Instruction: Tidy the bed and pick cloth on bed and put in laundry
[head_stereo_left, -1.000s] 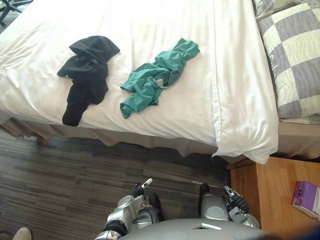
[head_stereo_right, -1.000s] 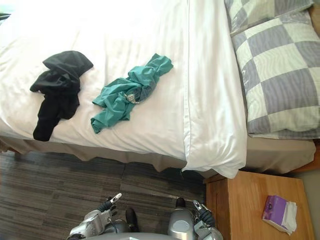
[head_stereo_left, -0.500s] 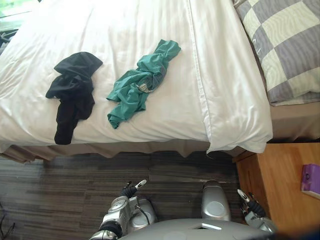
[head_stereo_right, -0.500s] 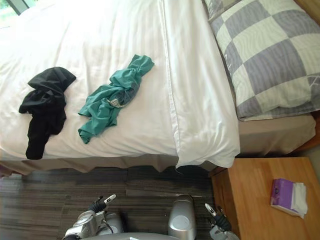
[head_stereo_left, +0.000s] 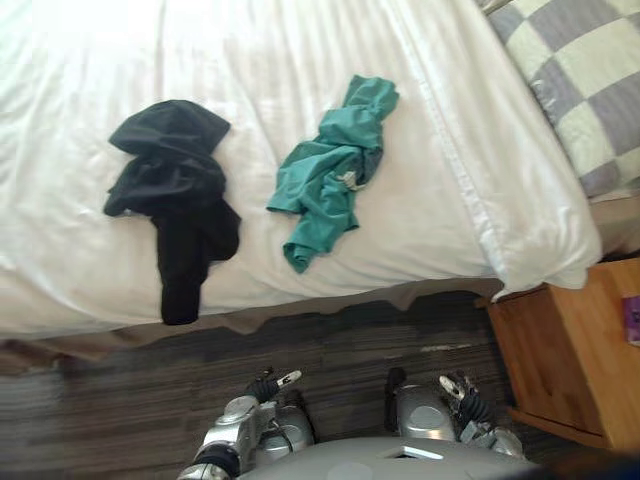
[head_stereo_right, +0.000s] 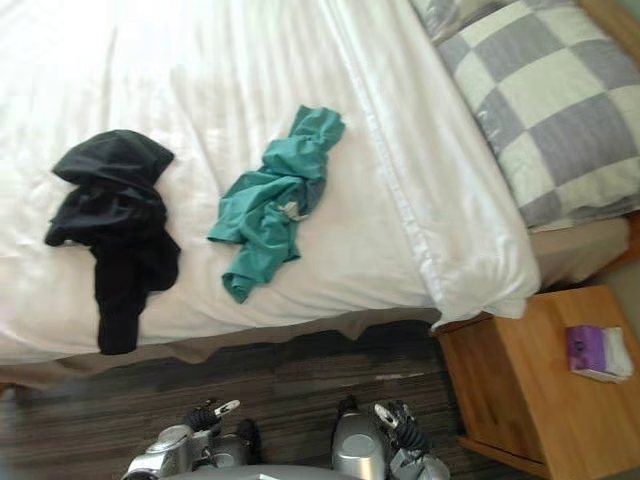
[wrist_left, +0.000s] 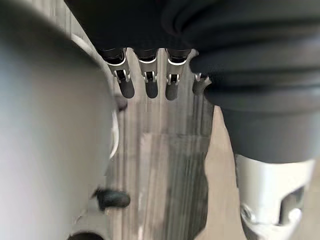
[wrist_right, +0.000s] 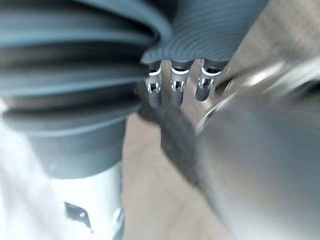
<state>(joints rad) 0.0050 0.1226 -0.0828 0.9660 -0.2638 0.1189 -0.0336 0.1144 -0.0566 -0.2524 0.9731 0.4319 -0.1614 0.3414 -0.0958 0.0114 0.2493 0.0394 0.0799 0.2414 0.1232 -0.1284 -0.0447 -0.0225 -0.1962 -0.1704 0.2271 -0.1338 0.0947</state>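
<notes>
The green-blue cloth (head_stereo_left: 330, 175) lies all bunched up on the white bed (head_stereo_left: 80, 60). The black cloth (head_stereo_left: 175, 190) lies on the bed too, to the left of the green-blue one. The two cloths do not touch. The black cloth has a long end that reaches down to the near edge of the bed.

A pillow (head_stereo_left: 590, 80) with grey and cream squares sits at the far right of the bed. Beside the bed on the right is a small wooden table (head_stereo_left: 570, 350) with a purple pack (head_stereo_right: 595, 352) on top.

My left hand (head_stereo_left: 272, 383) and my right hand (head_stereo_left: 452, 388) hang low over the dark floor (head_stereo_left: 100, 420), well away from both cloths. My left fingers (wrist_left: 151, 87) are straight and loose and hold nothing. My right fingers (wrist_right: 176, 87) are straight and hold nothing too.
</notes>
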